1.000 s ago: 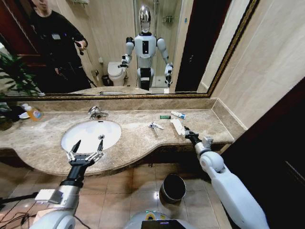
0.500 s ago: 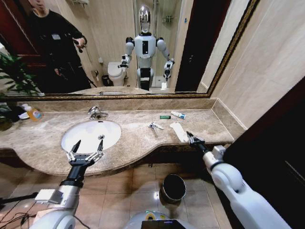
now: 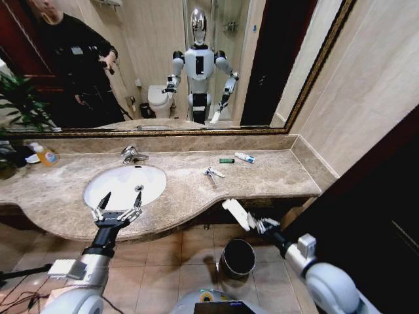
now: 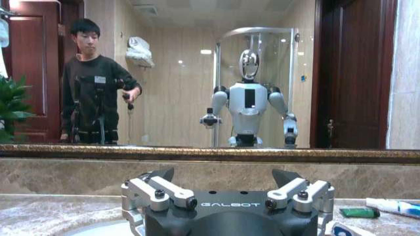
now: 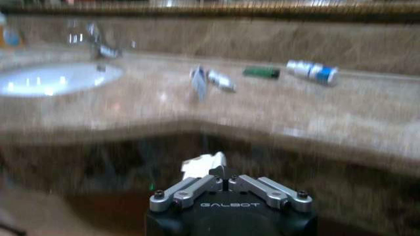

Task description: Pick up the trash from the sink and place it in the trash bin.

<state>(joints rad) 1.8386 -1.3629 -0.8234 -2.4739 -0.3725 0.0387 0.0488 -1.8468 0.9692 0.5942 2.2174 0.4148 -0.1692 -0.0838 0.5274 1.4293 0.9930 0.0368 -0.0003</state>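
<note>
The right tool (image 3: 256, 224) is clamped on the white flat wrapper (image 3: 236, 213), holding it off the counter (image 3: 275, 171) edge above the trash bin (image 3: 237, 258) on the floor. The left tool (image 3: 118, 207) hovers with fingers spread over the near rim of the sink (image 3: 124, 184). The white-blue packet (image 3: 213, 173), green piece (image 3: 226, 160) and small tube (image 3: 245, 157) lie on the counter.

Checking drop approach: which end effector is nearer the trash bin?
Right. The right end effector, shut on the white flat wrapper, hangs just above and right of the trash bin. The left end effector is open over the sink rim, farther left.
</note>
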